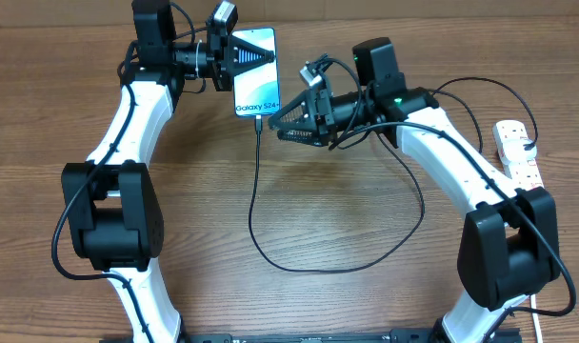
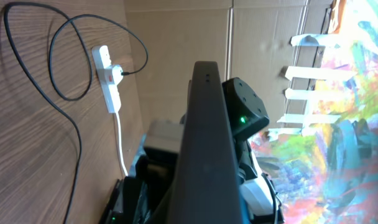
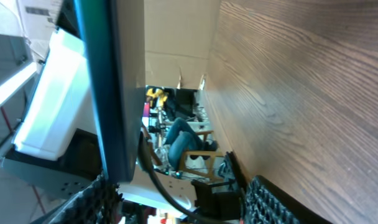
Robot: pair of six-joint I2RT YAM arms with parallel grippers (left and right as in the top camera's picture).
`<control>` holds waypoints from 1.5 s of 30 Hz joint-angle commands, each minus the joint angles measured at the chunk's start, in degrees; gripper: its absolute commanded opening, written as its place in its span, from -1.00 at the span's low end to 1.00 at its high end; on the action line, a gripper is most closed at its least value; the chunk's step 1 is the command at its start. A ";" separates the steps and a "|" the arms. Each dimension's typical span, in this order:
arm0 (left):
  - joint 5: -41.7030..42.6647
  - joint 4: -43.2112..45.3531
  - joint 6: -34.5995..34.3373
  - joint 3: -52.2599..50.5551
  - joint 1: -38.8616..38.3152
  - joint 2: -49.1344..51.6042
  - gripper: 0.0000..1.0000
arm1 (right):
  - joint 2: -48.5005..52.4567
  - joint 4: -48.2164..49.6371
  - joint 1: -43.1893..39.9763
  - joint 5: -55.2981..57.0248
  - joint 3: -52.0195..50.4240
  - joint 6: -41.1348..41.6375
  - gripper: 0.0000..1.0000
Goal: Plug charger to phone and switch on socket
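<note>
Two grippers upper centre: left gripper (image 1: 244, 55) pinches phone (image 1: 257, 93), right gripper (image 1: 289, 122) spread beside charger (image 1: 255, 171) tip; plugging step, next needs straight push.

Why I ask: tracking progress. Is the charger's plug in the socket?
Yes, the left wrist view shows the charger plug seated in the socket.

Bright even light, soft shadows, blurred foregrounds

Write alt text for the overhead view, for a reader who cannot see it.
On a wooden table, the left hand grips a lit phone at the top centre, while the right hand sits beside its lower end, where a thin black charger cable meets it. A white socket strip lies at the right edge.
</note>
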 commanded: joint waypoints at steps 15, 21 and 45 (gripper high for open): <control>0.48 0.28 -1.99 0.37 -0.28 -1.09 -0.92 | -2.34 0.76 1.62 -1.36 0.94 2.49 -0.15; 0.20 0.28 -1.99 0.37 -0.28 -1.09 -0.92 | -8.39 -2.80 0.15 0.81 0.94 -0.17 -0.02; 0.07 0.26 -2.40 0.37 -0.31 -1.09 -0.92 | -15.85 33.07 0.17 11.06 -20.70 11.93 -0.02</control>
